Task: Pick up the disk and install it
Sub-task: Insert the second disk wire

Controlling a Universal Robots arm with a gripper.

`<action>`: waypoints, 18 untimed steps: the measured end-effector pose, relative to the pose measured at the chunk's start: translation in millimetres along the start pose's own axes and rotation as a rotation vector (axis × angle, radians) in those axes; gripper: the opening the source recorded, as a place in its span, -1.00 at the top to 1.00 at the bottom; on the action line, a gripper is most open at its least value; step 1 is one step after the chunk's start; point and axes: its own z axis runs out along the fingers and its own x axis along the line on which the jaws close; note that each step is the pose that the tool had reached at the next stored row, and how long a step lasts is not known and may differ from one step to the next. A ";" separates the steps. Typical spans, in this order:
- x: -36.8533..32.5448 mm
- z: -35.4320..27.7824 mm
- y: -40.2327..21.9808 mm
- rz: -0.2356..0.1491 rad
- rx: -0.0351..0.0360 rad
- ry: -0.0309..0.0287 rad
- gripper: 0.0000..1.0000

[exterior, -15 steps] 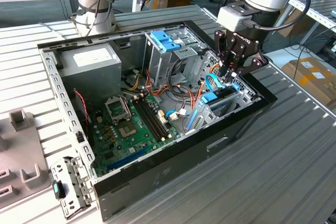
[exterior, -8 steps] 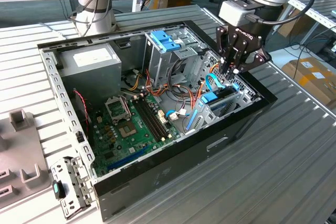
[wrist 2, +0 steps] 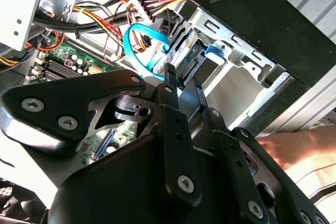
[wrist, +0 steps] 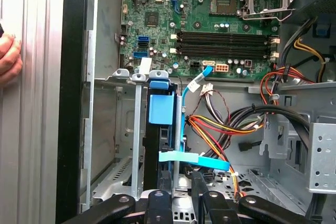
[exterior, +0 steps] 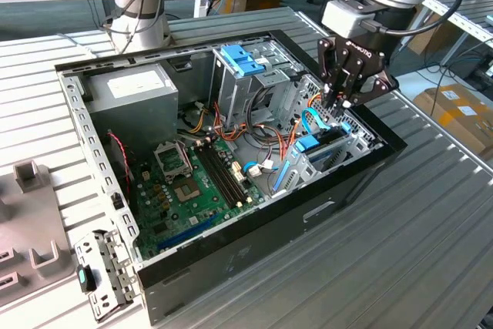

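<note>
— Where is the arm?

— In the exterior view it reaches down from the upper right, wrist pointing downward, with the gripper point(exterior: 340, 99) hanging at its end.

— And the fingers?

— Black, pointing down and drawn close together; in the second wrist view the fingertips point(wrist 2: 170, 72) stand a little apart.

— Anyone else?

— A person's hand point(wrist: 9, 59) shows at the edge of the first wrist view.

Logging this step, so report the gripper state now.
Gripper: low over the drive bay, fingers part open above the disk standing on edge in its slot; nothing is between them.
</note>
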 end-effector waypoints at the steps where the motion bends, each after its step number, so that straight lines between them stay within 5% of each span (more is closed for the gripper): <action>1: 0.0 0.1 -0.4 0.000 0.0000 -0.0002 0.41; 18: 0.0 -2.9 -8.3 -0.025 0.0015 -0.0003 0.41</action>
